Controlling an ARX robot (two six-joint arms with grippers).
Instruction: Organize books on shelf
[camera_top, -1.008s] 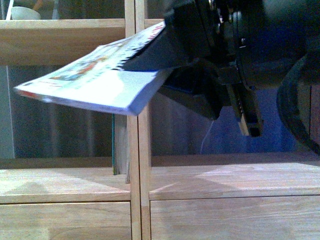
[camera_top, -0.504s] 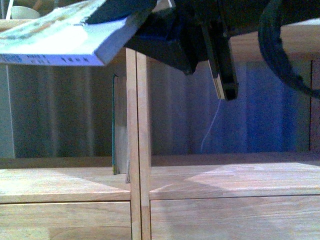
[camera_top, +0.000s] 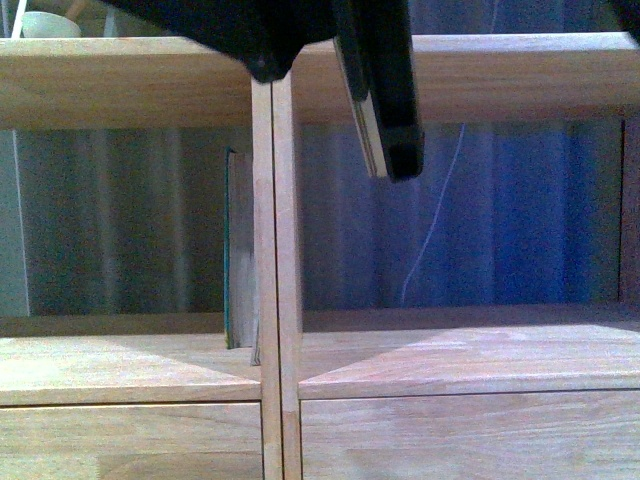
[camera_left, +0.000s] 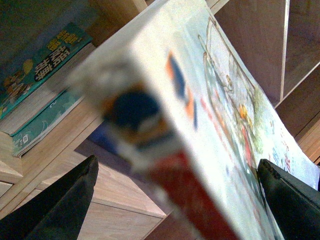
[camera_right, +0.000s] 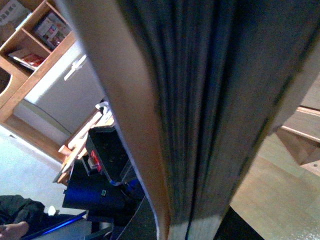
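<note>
In the left wrist view my left gripper (camera_left: 175, 200) is shut on the pale-covered paperback (camera_left: 210, 115). Its red-and-white spine faces the camera, and a black finger (camera_left: 55, 205) shows on each side. The paperback is out of the front view. My right gripper is shut on the thin dark book (camera_top: 385, 110), which hangs from dark arm parts (camera_top: 260, 35) in front of the light wood shelf (camera_top: 275, 250). In the right wrist view this book's page edge (camera_right: 200, 100) fills the picture and hides the fingers.
A thin teal book (camera_top: 238, 250) stands in the left compartment against the upright divider. Drawer fronts (camera_top: 450, 435) lie below. Teal-covered books (camera_left: 40, 70) stand upright against the divider in the left wrist view. A white cabinet (camera_right: 65, 95) and a black device (camera_right: 107, 155) show behind the right arm.
Both arms have risen. The paperback has moved up and out of the front view. The thin dark book has moved up and left, with only its lower end showing now.
</note>
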